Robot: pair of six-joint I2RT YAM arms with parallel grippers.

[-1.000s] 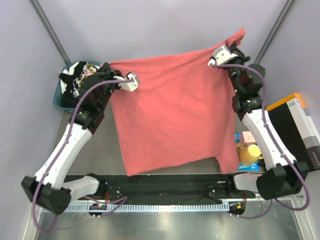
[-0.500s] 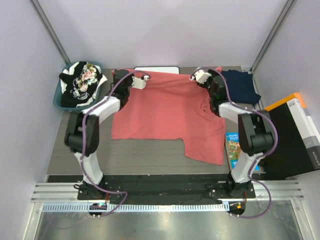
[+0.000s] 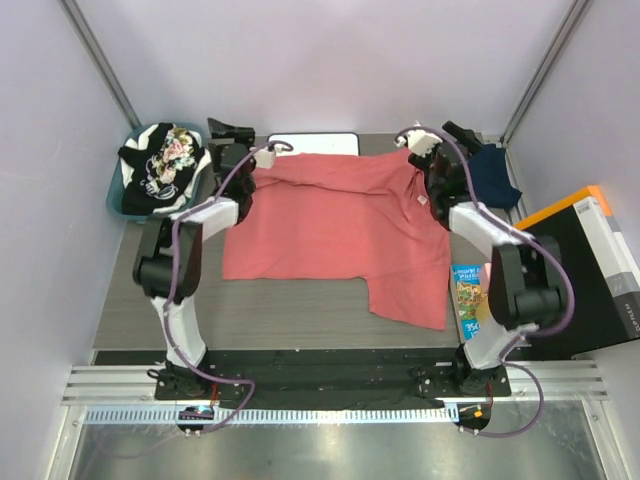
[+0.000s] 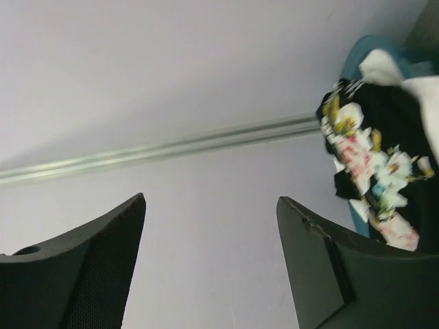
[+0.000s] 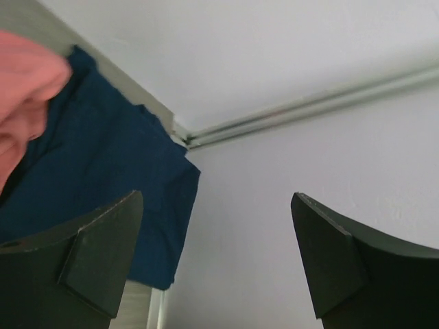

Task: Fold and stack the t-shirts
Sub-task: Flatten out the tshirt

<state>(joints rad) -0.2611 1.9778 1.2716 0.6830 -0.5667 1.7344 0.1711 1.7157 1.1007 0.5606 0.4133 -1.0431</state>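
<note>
The top view is bright and evenly lit by soft, diffuse light. The salmon t-shirt [image 3: 330, 225] throws only a thin, faint shadow along its near hem, and the metal strip [image 3: 330, 450] at the bottom carries a dull sheen. The corner posts [image 3: 95, 60] lean outward with wide-angle spread. In the left wrist view the floral-printed t-shirt [image 4: 374, 171] is smeared, and the left gripper's fingers [image 4: 89, 267] are dark, nearly silhouettes. In the right wrist view the navy t-shirt [image 5: 96, 171] looks slightly soft, and the right gripper's fingers [image 5: 96, 253] are shaded.
</note>
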